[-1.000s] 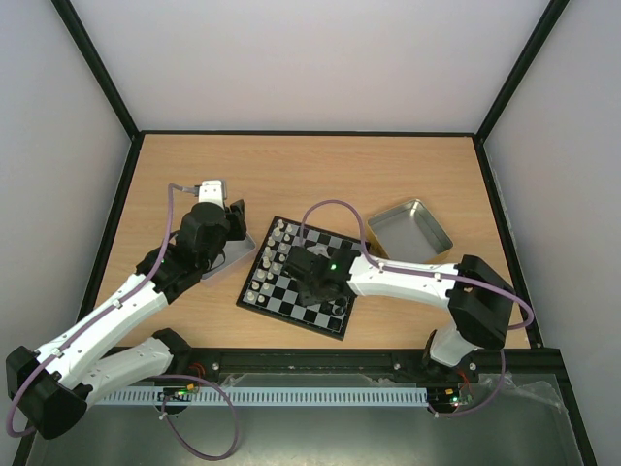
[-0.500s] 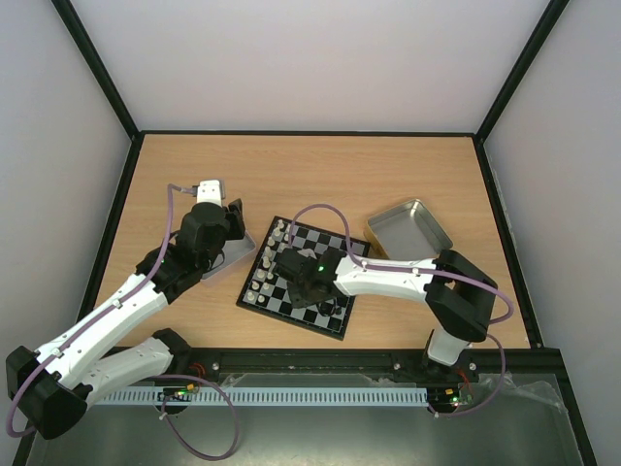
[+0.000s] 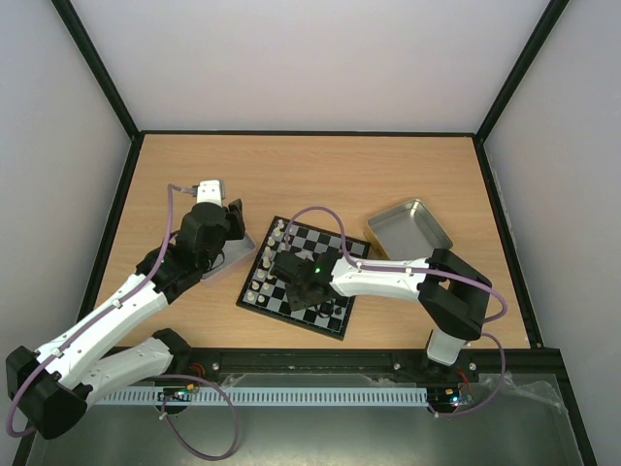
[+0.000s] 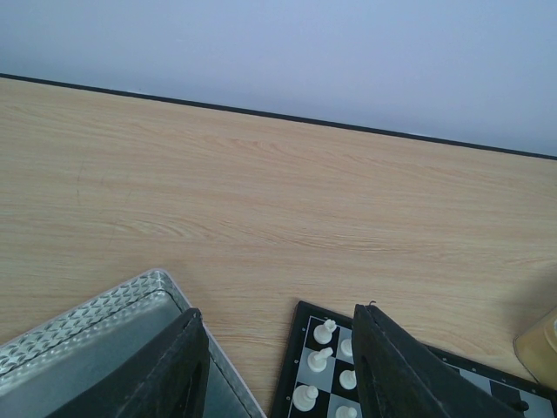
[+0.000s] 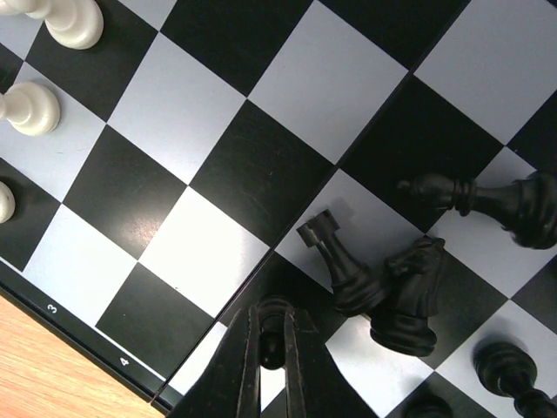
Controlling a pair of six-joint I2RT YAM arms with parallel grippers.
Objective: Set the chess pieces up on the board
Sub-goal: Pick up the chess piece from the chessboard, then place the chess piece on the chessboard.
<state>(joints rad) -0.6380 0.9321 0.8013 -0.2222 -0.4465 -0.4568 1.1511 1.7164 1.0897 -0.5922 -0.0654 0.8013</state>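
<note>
The board [image 3: 326,240] lies in the middle of the table, with white chess pieces [image 3: 266,268] along its left side and black ones [image 3: 336,309] near its right front corner. My right gripper [image 3: 299,287] is low over the board. In the right wrist view it [image 5: 272,341] is shut on a small black pawn [image 5: 271,326] at a black square. A black rook [image 5: 344,266] and a black knight [image 5: 412,294] lean together beside it. My left gripper [image 4: 283,374] is open and empty, between a metal tray [image 4: 104,344] and the board's corner [image 4: 306,361].
The left metal tray [image 3: 238,260] sits under my left gripper [image 3: 233,221]. A second metal tray [image 3: 409,228] lies right of the board. More black pieces [image 5: 492,202] lie on the board's right side. White pieces [image 4: 325,331] stand at the board's far left corner.
My right gripper has moved left across the board, its elbow folding in. The left arm has not moved.
</note>
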